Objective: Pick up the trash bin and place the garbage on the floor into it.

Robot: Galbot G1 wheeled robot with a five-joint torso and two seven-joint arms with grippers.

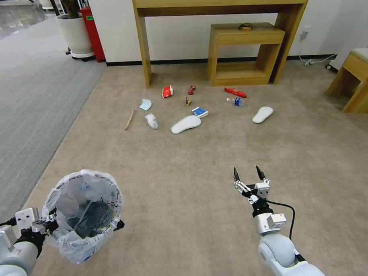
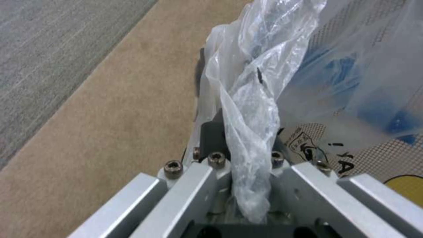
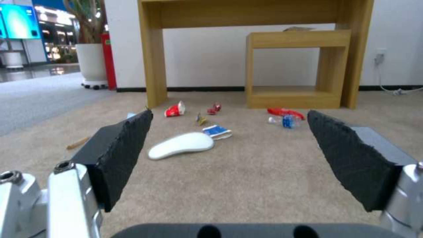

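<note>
Left pincer (image 1: 50, 225) gripping bag-lined trash bin (image 1: 84, 214), right pincer (image 1: 249, 174) spread

Head view high, looking down at carpet (image 1: 185, 186), right wrist low, sharing litter, left wrist against bag (image 2: 251, 109).

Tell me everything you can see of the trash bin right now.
The trash bin is small, round and dark, lined with a crinkly clear plastic bag folded over the rim. It sits low on the robot's left, roughly upright with its mouth open upward, over the beige floor. The left gripper is shut on its rim, pinching bag and edge together. Something dark lies inside; I cannot tell what. The garbage lies well ahead, untouched.
</note>
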